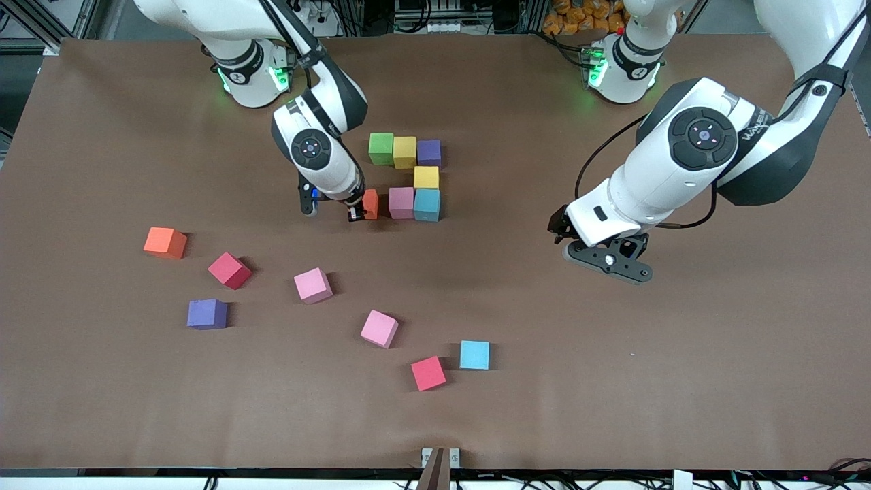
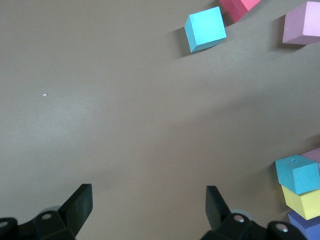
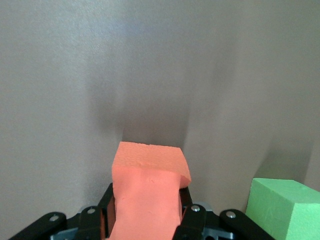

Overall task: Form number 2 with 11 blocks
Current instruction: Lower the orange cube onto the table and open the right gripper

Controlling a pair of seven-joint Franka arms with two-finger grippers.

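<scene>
So the number 2 (image 1: 408, 178) was only partly built, sitting on the desk (image 1: 612, 381) toward the robots' bases: a green block (image 1: 381, 148), yellow block (image 1: 404, 152) and purple block (image 1: 429, 152) in a row on top, another yellow one (image 1: 426, 177) under the purple, then a pink block (image 1: 401, 202) and light blue block (image 1: 426, 205) side by side nearer the camera. The right hand (image 1: 356, 212) was clenched on an orange block (image 1: 370, 203), held just beside the pink one, at the end of that row toward the right arm's end of the desk. You could see the orange foam squeezed between its fingers in the right wrist view.

The loose blocks lay scattered nearer the camera: orange (image 1: 165, 242), red (image 1: 229, 270), purple (image 1: 207, 314), two pink (image 1: 313, 284) (image 1: 379, 328), another red (image 1: 429, 373) and a light blue (image 1: 474, 354).

The left hand (image 1: 607, 262) was just waiting over bare desk, fingers spread wide and holding nothing.
</scene>
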